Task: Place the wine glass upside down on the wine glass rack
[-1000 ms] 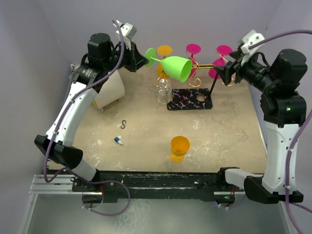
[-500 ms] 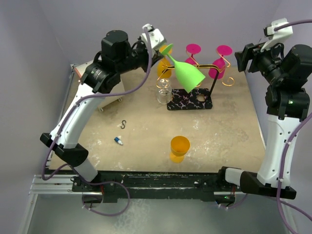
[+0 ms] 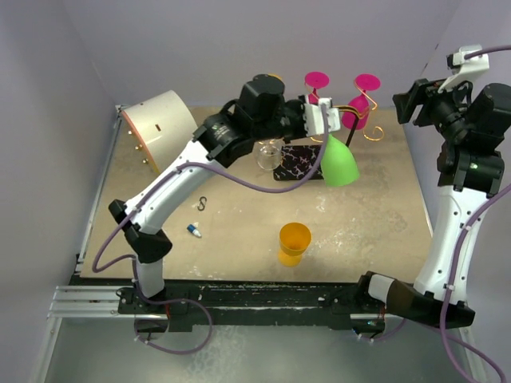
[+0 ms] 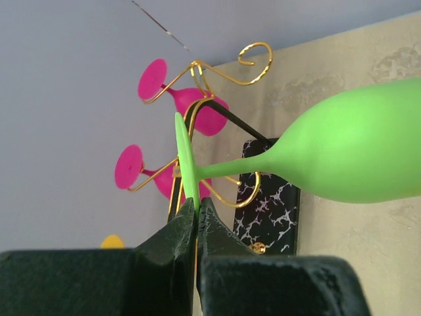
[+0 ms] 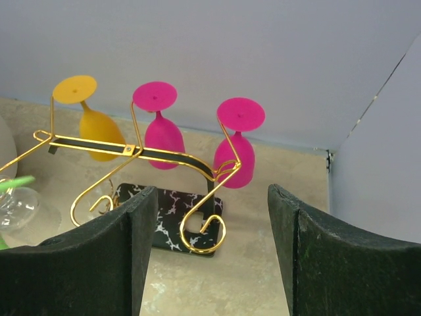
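My left gripper [image 3: 322, 121] is shut on the foot of the green wine glass [image 3: 339, 163]. The glass hangs bowl-down and tilted, in front of the wine glass rack [image 3: 361, 110] and over the right end of its black marbled base [image 3: 299, 163]. In the left wrist view my left gripper [image 4: 196, 209] pinches the edge of the green foot [image 4: 183, 158]. The stem and bowl [image 4: 355, 151] lie across the gold wire [image 4: 227, 74]; I cannot tell if they touch. My right gripper [image 3: 406, 100] is open and empty, raised to the right of the rack [image 5: 164, 155].
Two pink glasses [image 5: 158, 128] [image 5: 238, 148] and an orange one [image 5: 92, 125] hang upside down on the rack. A clear glass [image 3: 267, 155] stands left of the base. An orange glass [image 3: 294, 242], an S-hook [image 3: 203, 203] and a small blue-white piece [image 3: 194, 230] lie nearer. A white cylinder [image 3: 157, 128] sits far left.
My left arm swung right with the green glass, turning it from lying sideways to bowl-down at the rack. My right arm pulled back from the rack.
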`<state>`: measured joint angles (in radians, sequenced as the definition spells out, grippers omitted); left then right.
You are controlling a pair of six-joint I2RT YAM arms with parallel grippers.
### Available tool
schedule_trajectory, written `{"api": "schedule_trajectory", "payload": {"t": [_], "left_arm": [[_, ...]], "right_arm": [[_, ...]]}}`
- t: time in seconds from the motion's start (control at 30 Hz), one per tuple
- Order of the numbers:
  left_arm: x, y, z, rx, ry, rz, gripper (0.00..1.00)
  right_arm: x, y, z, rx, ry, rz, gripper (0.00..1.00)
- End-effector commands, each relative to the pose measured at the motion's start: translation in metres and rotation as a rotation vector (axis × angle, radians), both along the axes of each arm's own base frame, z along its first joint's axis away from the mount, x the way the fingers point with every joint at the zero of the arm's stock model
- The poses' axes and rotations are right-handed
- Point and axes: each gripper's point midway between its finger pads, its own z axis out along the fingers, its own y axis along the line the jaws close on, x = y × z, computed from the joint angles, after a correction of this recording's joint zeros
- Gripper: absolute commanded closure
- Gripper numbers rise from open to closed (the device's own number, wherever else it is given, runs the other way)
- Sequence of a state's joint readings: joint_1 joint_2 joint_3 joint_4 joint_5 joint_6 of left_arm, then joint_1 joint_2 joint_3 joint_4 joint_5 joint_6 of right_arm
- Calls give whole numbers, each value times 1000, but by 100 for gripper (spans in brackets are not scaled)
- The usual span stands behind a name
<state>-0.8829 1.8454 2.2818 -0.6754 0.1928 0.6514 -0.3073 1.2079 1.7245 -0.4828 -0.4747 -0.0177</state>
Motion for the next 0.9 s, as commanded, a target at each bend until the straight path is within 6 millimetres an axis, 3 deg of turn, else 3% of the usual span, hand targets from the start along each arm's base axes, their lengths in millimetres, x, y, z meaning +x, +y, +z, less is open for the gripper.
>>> {"api": "schedule_trajectory", "payload": {"t": [0.0,0.2,0.4,0.87], "left_arm": [[6,-22,18,2,-159,0,100],[14,-54,-4,53,-226,4,100],[42,-68,-26,97,-279,80,100],[84,-58,-46,168,-363,268,100]], "right_arm": [[-11,0,27,-11,-105,12,29],[-15,-5,21,-6,-105,11,29],[-20,-6,20,-1,-110,20,29],[-21,4,16,18,-107,87,29]]}}
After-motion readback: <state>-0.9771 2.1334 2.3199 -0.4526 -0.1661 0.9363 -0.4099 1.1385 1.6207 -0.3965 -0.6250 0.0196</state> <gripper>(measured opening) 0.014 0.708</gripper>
